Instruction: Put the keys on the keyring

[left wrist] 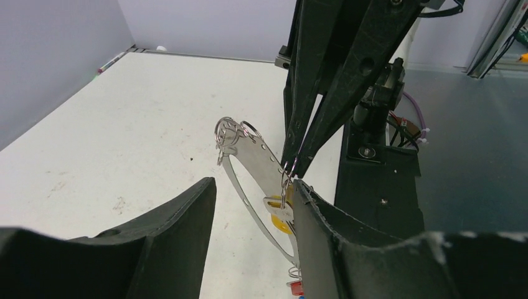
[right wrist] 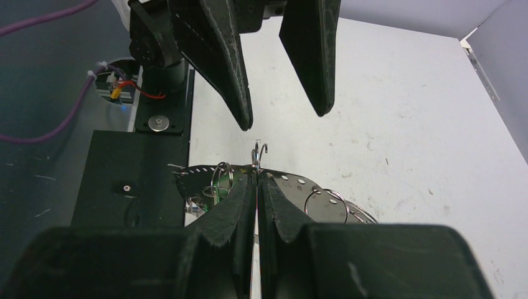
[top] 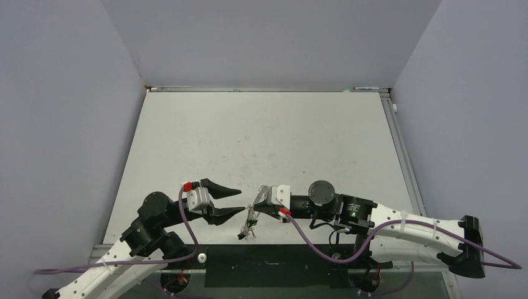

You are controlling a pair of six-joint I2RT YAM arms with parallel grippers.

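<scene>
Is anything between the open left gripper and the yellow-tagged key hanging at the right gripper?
Nothing visible does. The left gripper is open, and the key hangs at the keyring, right beside one of the left gripper's fingers. The right gripper, shut on the keyring, reaches in from the opposite side, not across the gap.

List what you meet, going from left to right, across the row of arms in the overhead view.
Left arm's black elbow joint → left gripper → keyring → right arm's round black joint → right arm's white link.
</scene>
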